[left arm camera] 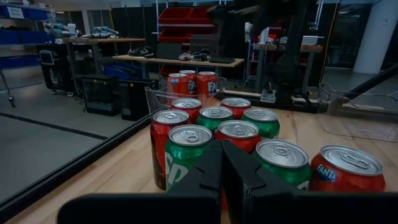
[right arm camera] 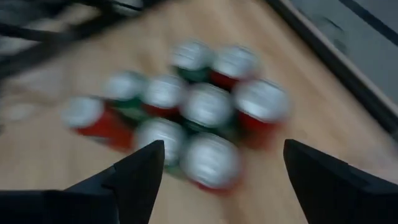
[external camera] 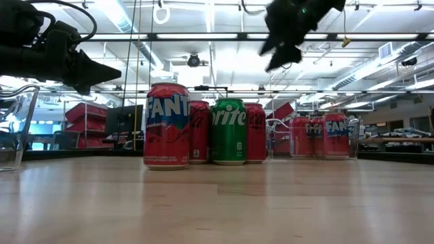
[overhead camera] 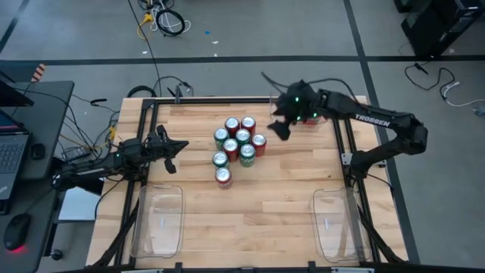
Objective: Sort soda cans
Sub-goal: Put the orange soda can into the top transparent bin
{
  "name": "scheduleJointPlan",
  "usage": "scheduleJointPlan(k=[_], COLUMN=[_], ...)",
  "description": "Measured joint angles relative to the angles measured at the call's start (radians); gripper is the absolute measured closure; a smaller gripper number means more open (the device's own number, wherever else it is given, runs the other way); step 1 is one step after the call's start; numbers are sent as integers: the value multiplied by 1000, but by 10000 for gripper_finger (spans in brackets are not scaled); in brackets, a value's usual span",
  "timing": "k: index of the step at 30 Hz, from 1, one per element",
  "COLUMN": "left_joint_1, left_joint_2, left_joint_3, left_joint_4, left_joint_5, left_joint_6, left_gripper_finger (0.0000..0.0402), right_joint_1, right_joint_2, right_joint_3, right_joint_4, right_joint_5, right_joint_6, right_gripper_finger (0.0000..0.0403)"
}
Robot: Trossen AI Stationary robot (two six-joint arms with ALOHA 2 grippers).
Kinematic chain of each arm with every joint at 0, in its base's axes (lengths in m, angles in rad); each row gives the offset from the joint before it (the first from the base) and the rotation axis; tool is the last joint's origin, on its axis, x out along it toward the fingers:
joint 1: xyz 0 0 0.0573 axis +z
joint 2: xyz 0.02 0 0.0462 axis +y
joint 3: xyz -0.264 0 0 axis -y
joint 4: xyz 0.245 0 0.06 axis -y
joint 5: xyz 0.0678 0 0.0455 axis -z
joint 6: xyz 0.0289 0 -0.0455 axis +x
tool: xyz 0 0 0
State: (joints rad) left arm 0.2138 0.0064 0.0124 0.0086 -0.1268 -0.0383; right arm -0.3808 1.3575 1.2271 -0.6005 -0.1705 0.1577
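Note:
Several soda cans (overhead camera: 239,144), red and green with silver tops, stand upright in a cluster at the table's middle (left arm camera: 217,134) (external camera: 203,132). One red can (overhead camera: 223,176) is the nearest. More red cans (external camera: 319,135) stand in a clear bin at the far right. My right gripper (overhead camera: 276,125) hovers open above the table, just to the right of and beyond the cluster; its fingers frame the blurred cans (right arm camera: 199,118) from above. My left gripper (overhead camera: 178,145) is shut and level, to the left of the cluster, holding nothing.
Two clear plastic bins lie at the near edge, one left (overhead camera: 158,220) and one right (overhead camera: 337,224). The far right bin (overhead camera: 322,119) is mostly hidden under my right arm. Bare wood stretches between the cluster and the near bins.

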Motion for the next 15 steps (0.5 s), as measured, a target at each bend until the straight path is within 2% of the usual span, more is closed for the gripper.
scheduleJointPlan(k=[8,15], left_joint_1=[0,0], left_joint_2=[0,0], left_joint_3=[0,-1], left_joint_4=[0,6], left_joint_5=[0,-4], left_joint_6=[1,6], left_gripper_finger=[394,394], right_joint_1=[232,346], right_joint_2=[58,244], right_joint_3=[-71,-53], right_joint_4=[387,568], right_joint_5=[-49,-59], right_joint_6=[-17,-2], right_gripper_finger=[97,116])
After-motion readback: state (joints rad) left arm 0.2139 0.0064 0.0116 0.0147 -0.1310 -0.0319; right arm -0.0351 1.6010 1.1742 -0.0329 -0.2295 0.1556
